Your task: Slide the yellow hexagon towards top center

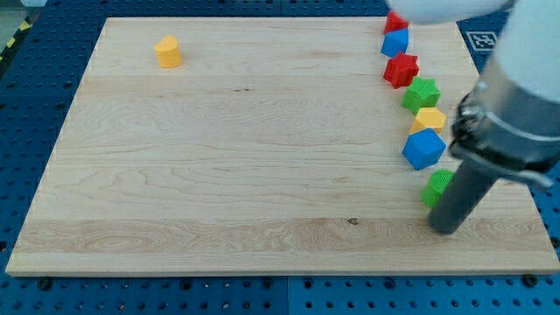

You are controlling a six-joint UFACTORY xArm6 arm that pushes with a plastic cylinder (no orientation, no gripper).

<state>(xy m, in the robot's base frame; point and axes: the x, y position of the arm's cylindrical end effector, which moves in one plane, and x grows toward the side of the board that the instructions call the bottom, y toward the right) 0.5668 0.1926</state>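
The yellow heart point(168, 52) sits alone near the board's top left. My tip point(446, 229) rests on the board at the lower right, far from the heart. It stands just below a green block point(436, 186) that the rod partly hides. Above that, a column of blocks runs up the right side: a blue block point(423, 149), a yellow block point(429, 119), a green star point(422, 92), a red star point(402, 69), a blue block point(395, 41) and a red block point(395, 22) half hidden by the arm.
The wooden board point(262, 157) lies on a blue perforated table point(35, 79). The arm's large grey body point(516, 114) covers the board's right edge and top right corner.
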